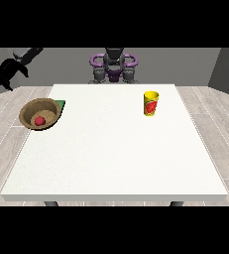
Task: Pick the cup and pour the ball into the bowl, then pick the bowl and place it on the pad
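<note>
Cup [151,103] upright, mouth up | ball [39,120] in bowl [32,110] on pad [61,103] | view-left hand [8,73] curled, holding nothing

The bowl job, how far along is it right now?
Looks finished. The red ball lies in the wooden bowl, and the bowl sits on the green pad at the table's left edge. The yellow cup stands upright, apart. The hand at the view's left hangs raised, fingers curled, holding nothing. Nothing visibly remains.

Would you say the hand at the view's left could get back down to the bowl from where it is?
Probably yes: the hand at the view's left hangs above and behind the bowl, with nothing between them.
</note>
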You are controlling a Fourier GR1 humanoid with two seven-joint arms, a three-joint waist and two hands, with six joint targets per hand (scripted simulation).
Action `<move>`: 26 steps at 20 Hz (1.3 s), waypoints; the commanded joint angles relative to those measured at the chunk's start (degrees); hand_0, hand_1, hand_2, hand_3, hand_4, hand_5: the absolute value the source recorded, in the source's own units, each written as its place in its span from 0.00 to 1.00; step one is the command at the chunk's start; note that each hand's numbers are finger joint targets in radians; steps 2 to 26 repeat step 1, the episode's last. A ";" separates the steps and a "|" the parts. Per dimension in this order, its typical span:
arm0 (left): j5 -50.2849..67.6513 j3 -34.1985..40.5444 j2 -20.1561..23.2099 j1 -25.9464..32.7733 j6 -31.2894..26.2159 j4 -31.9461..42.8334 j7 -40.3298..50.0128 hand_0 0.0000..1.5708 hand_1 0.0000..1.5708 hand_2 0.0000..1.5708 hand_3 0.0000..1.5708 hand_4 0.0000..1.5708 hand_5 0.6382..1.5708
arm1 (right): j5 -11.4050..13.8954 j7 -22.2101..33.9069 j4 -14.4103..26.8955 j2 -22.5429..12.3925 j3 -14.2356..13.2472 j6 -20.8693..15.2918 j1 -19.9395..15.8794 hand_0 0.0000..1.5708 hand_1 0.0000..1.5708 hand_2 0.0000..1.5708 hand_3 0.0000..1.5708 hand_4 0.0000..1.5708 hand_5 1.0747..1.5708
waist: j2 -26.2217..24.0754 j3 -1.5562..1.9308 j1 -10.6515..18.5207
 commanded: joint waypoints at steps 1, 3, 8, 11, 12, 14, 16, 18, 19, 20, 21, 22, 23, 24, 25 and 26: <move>-1.70 -2.86 -2.71 2.39 1.16 3.27 2.40 0.00 0.00 0.00 0.00 0.63 1.00 | 0.33 2.56 -4.76 2.82 2.54 2.89 -4.02 0.00 0.00 0.00 0.00 0.45 0.29 | -11.53 -0.34 -2.93; -1.70 -2.86 -2.71 2.39 1.16 3.27 2.40 0.00 0.00 0.00 0.00 0.63 1.00 | 0.33 2.56 -4.76 2.82 2.54 2.89 -4.02 0.00 0.00 0.00 0.00 0.45 0.29 | -11.53 -0.34 -2.93; -1.70 -2.86 -2.71 2.39 1.16 3.27 2.40 0.00 0.00 0.00 0.00 0.63 1.00 | 0.33 2.56 -4.76 2.82 2.54 2.89 -4.02 0.00 0.00 0.00 0.00 0.45 0.29 | -11.53 -0.34 -2.93; -1.70 -2.86 -2.71 2.39 1.16 3.27 2.40 0.00 0.00 0.00 0.00 0.63 1.00 | 0.33 2.56 -4.76 2.82 2.54 2.89 -4.02 0.00 0.00 0.00 0.00 0.45 0.29 | -11.53 -0.34 -2.93; -1.70 -2.86 -2.71 2.39 1.16 3.27 2.40 0.00 0.00 0.00 0.00 0.63 1.00 | 0.33 2.56 -4.76 2.82 2.54 2.89 -4.02 0.00 0.00 0.00 0.00 0.45 0.29 | -11.53 -0.34 -2.93; -1.70 -2.86 -2.71 2.39 1.16 3.27 2.40 0.00 0.00 0.00 0.00 0.63 1.00 | 0.33 2.56 -4.76 2.82 2.54 2.89 -4.02 0.00 0.00 0.00 0.00 0.45 0.29 | -11.53 -0.34 -2.93; -1.70 -2.86 -2.71 2.39 1.16 3.27 2.40 0.00 0.00 0.00 0.00 0.63 1.00 | 0.33 2.56 -4.76 2.82 2.54 2.89 -4.02 0.00 0.00 0.00 0.00 0.45 0.29 | -11.53 -0.34 -2.93; -1.70 -2.86 -2.71 2.39 1.16 3.27 2.40 0.00 0.00 0.00 0.00 0.63 1.00 | 0.33 2.56 -4.76 2.82 2.54 2.89 -4.02 0.00 0.00 0.00 0.00 0.45 0.29 | -11.53 -0.34 -2.93; -1.70 -2.86 -2.71 2.39 1.16 3.27 2.40 0.00 0.00 0.00 0.00 0.63 1.00 | 0.33 2.56 -4.76 2.82 2.54 2.89 -4.02 0.00 0.00 0.00 0.00 0.45 0.29 | -11.53 -0.34 -2.93; -1.70 -2.86 -2.71 2.39 1.16 3.27 2.40 0.00 0.00 0.00 0.00 0.63 1.00 | 0.33 2.56 -4.76 2.82 2.54 2.89 -4.02 0.00 0.00 0.00 0.00 0.45 0.29 | -11.53 -0.34 -2.93; -1.70 -2.86 -2.71 2.39 1.16 3.27 2.40 0.00 0.00 0.00 0.00 0.63 1.00 | 0.33 2.56 -4.76 2.82 2.54 2.89 -4.02 0.00 0.00 0.00 0.00 0.45 0.29 | -11.53 -0.34 -2.93; -1.70 -2.86 -2.71 2.39 1.16 3.27 2.40 0.00 0.00 0.00 0.00 0.63 1.00 | 0.33 2.56 -4.76 2.82 2.54 2.89 -4.02 0.00 0.00 0.00 0.00 0.45 0.29 | -11.53 -0.34 -2.93; -1.70 -2.86 -2.71 2.39 1.16 3.27 2.40 0.00 0.00 0.00 0.00 0.63 1.00 | 0.33 2.56 -4.76 2.82 2.54 2.89 -4.02 0.00 0.00 0.00 0.00 0.45 0.29 | -11.53 -0.34 -2.93; -1.70 -2.86 -2.71 2.39 1.16 3.27 2.40 0.00 0.00 0.00 0.00 0.63 1.00 | 0.33 2.56 -4.76 2.82 2.54 2.89 -4.02 0.00 0.00 0.00 0.00 0.45 0.29 | -11.53 -0.34 -2.93; -1.70 -2.86 -2.71 2.39 1.16 3.27 2.40 0.00 0.00 0.00 0.00 0.63 1.00 | 0.33 2.56 -4.76 2.82 2.54 2.89 -4.02 0.00 0.00 0.00 0.00 0.45 0.29 | -11.53 -0.34 -2.93; -1.70 -2.86 -2.71 2.39 1.16 3.27 2.40 0.00 0.00 0.00 0.00 0.63 1.00 | 0.33 2.56 -4.76 2.82 2.54 2.89 -4.02 0.00 0.00 0.00 0.00 0.45 0.29 | -11.53 -0.34 -2.93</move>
